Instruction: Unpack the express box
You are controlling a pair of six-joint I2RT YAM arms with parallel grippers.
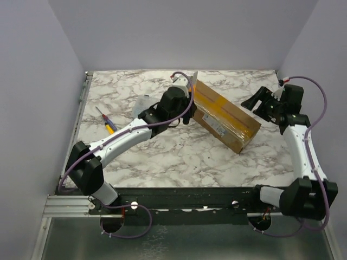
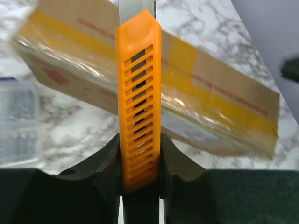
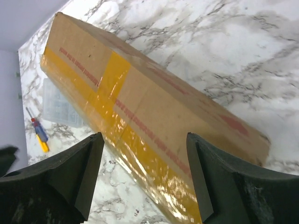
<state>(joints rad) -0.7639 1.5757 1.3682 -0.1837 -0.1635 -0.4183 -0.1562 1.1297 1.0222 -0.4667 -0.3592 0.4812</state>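
Box (image 1: 225, 115) lying diagonally mid-table in the top view, left gripper (image 1: 184, 103) at its far end and right gripper (image 1: 259, 105) apart off its right end. Left wrist: gripper pinches an orange knife (image 2: 138, 93) aimed at the tape (image 2: 210, 100), presumably to slit it. Right wrist: jaws spread and empty, facing the box, likely to steady it.
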